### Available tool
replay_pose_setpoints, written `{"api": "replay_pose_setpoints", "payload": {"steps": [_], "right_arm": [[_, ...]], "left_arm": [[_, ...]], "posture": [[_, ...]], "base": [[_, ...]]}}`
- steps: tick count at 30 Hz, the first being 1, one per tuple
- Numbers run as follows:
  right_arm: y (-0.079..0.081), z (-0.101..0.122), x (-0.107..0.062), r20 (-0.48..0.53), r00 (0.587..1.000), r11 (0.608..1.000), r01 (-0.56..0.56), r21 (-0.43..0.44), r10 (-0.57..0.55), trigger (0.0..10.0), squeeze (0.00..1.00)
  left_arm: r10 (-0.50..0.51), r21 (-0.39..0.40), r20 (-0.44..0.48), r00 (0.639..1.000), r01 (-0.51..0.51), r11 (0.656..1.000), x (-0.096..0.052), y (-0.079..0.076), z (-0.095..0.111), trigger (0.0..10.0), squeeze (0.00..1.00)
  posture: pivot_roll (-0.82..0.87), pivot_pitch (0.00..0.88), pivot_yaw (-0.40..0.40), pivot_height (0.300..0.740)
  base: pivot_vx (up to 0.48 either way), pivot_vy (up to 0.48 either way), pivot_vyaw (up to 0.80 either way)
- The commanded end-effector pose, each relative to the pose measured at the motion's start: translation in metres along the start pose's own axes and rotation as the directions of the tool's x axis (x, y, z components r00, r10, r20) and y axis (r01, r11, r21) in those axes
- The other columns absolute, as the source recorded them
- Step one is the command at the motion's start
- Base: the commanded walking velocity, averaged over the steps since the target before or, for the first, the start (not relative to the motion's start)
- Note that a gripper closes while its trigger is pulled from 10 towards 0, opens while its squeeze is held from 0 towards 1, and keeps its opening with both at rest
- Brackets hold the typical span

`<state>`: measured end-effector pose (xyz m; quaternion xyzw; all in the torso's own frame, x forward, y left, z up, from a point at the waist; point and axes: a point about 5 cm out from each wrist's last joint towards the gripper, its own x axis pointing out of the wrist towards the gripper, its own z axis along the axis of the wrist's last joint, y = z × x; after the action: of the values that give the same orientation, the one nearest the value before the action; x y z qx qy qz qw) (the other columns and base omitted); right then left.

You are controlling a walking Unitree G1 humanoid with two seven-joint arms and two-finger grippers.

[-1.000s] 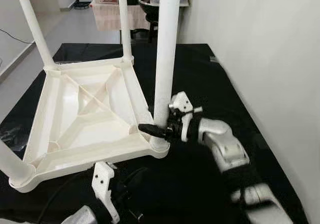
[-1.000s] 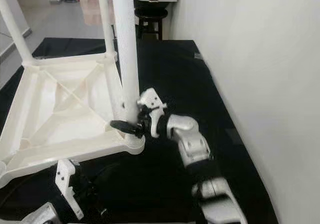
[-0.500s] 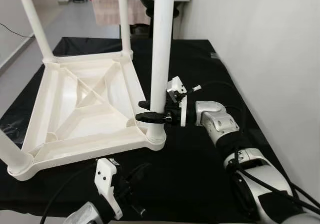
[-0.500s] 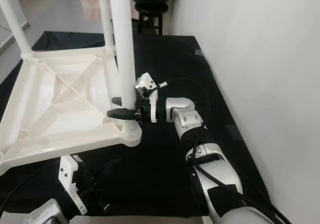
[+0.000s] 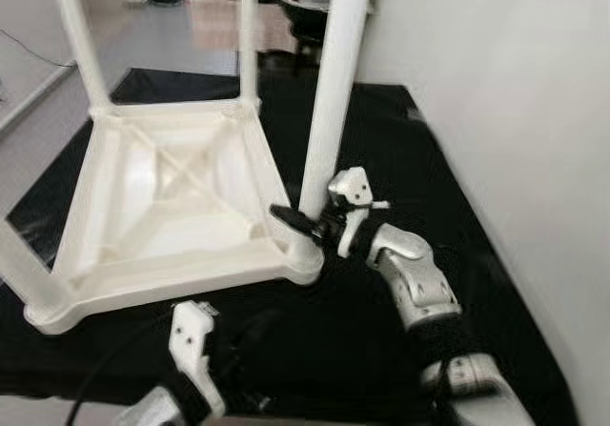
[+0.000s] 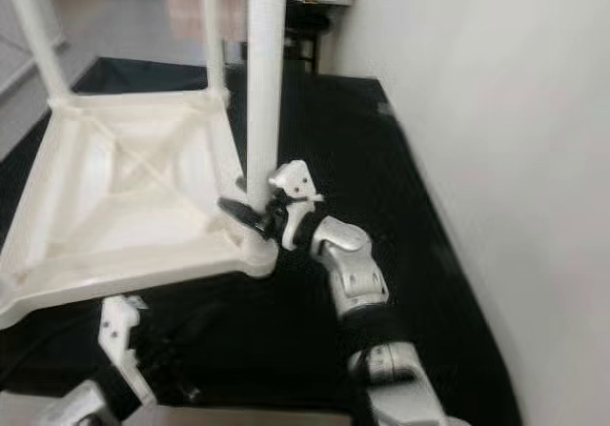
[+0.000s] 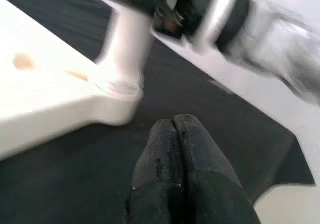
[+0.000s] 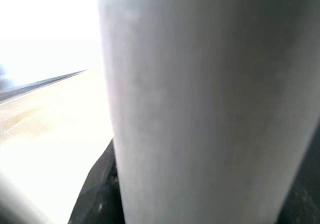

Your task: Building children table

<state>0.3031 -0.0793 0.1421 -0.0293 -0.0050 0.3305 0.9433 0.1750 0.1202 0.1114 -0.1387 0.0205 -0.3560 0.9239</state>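
An upturned white children's table lies on a black cloth, legs pointing up. At lower left, the left gripper hovers low beside the near corner, jaws pressed together and empty. To the right, the right gripper clasps the near-right leg just above its socket, lower on the leg than half a second ago.

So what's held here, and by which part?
The right gripper grips the white table leg near its base, just above the corner socket. The left gripper is shut, holding nothing.
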Motion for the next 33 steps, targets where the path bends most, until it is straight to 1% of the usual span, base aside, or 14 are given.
{"api": "replay_pose_setpoints", "payload": {"steps": [1, 7, 8, 9, 10, 13, 16, 20, 21, 22, 24, 25, 27, 33], "right_arm": [[0.011, -0.038, -0.006, -0.246, 0.969, 0.999, -0.026, -0.019, 0.02, 0.0, 0.0], [0.001, -0.035, 0.003, -0.237, 0.972, 1.0, -0.013, -0.016, 0.009, 0.0, 0.0], [-0.004, -0.028, 0.009, -0.215, 0.977, 1.0, -0.002, -0.004, 0.001, 10.0, 0.0], [-0.004, -0.028, 0.009, -0.215, 0.977, 1.0, -0.002, -0.004, 0.001, 10.0, 0.0], [-0.007, -0.02, 0.015, -0.19, 0.981, 0.999, -0.032, 0.015, 0.034, 10.0, 1.0], [-0.008, -0.011, 0.018, -0.171, 0.984, 0.998, -0.053, 0.032, 0.058, 10.0, 1.0], [-0.01, 0.003, 0.026, -0.102, 0.959, 0.964, -0.262, 0.044, 0.265, 10.0, 1.0], [-0.011, 0.009, 0.027, -0.074, 0.943, 0.946, -0.323, 0.035, 0.325, 10.0, 1.0], [-0.015, 0.015, 0.029, -0.056, 0.904, 0.906, -0.423, 0.022, 0.424, 10.0, 0.0], [-0.015, 0.015, 0.029, -0.056, 0.904, 0.906, -0.423, 0.022, 0.424, 10.0, 0.0], [-0.022, 0.028, 0.034, -0.063, 0.807, 0.808, -0.589, -0.007, 0.588, 10.0, 0.0], [-0.022, 0.028, 0.034, -0.063, 0.807, 0.808, -0.589, -0.007, 0.588, 10.0, 0.0], [-0.026, 0.035, 0.038, -0.071, 0.747, 0.75, -0.662, 0.006, 0.661, 10.0, 0.0], [-0.028, 0.039, 0.041, -0.062, 0.708, 0.711, -0.701, 0.061, 0.704, 10.0, 0.0]], "left_arm": [[-0.008, -0.002, -0.016, 1.0, 0.008, 1.0, -0.002, 0.001, 0.0, 10.0, 0.0], [-0.008, -0.005, -0.019, 1.0, 0.008, 1.0, -0.002, 0.002, 0.0, 10.0, 0.0], [0.002, 0.003, -0.016, 1.0, -0.002, 1.0, -0.003, 0.002, 0.001, 10.0, 0.0], [0.002, 0.003, -0.016, 1.0, -0.002, 1.0, -0.003, 0.002, 0.001, 10.0, 0.0], [0.003, 0.006, -0.015, 1.0, -0.003, 1.0, -0.003, 0.002, 0.001, 10.0, 0.0], [0.003, 0.008, -0.015, 1.0, -0.003, 1.0, -0.002, 0.002, 0.001, 10.0, 0.0], [-0.001, 0.004, -0.015, 1.0, 0.001, 1.0, 0.0, 0.002, 0.0, 10.0, 0.0], [-0.002, 0.003, -0.015, 1.0, 0.002, 1.0, 0.0, 0.002, 0.0, 10.0, 0.0], [-0.002, 0.002, -0.013, 1.0, 0.002, 1.0, 0.002, 0.002, 0.0, 10.0, 0.0], [-0.002, 0.002, -0.013, 1.0, 0.002, 1.0, 0.002, 0.002, 0.0, 10.0, 0.0], [0.0, 0.004, -0.009, 1.0, 0.0, 1.0, 0.003, 0.002, 0.001, 10.0, 0.0], [0.0, 0.004, -0.009, 1.0, 0.0, 1.0, 0.003, 0.002, 0.001, 10.0, 0.0], [0.002, 0.007, -0.008, 1.0, -0.002, 1.0, 0.003, 0.002, 0.001, 10.0, 0.0], [0.006, 0.011, -0.008, 1.0, -0.006, 1.0, 0.004, 0.002, 0.001, 10.0, 0.0]], "posture": [[0.03, 0.072, -0.045, 0.74], [0.04, 0.071, -0.052, 0.74], [0.05, 0.071, -0.055, 0.74], [0.05, 0.071, -0.055, 0.74], [0.05, 0.066, -0.054, 0.74], [0.05, 0.065, -0.054, 0.74], [0.06, 0.055, -0.057, 0.74], [0.06, 0.053, -0.06, 0.74], [0.06, 0.048, -0.067, 0.74], [0.06, 0.048, -0.067, 0.74], [0.07, 0.045, -0.074, 0.74], [0.07, 0.045, -0.074, 0.74], [0.08, 0.045, -0.075, 0.74], [0.09, 0.046, -0.081, 0.74]], "base": [[0.0, 0.0, 0.0], [0.0, 0.0, 0.0], [0.0, 0.0, 0.0], [0.0, 0.0, 0.0], [0.0, 0.0, 0.0], [0.0, 0.0, 0.0], [0.0, 0.0, 0.0], [0.0, 0.0, 0.0], [0.0, 0.0, 0.0], [0.0, 0.0, 0.0], [0.0, 0.0, 0.0], [0.0, 0.0, 0.0], [0.0, 0.0, 0.0], [0.0, 0.0, 0.0]]}}
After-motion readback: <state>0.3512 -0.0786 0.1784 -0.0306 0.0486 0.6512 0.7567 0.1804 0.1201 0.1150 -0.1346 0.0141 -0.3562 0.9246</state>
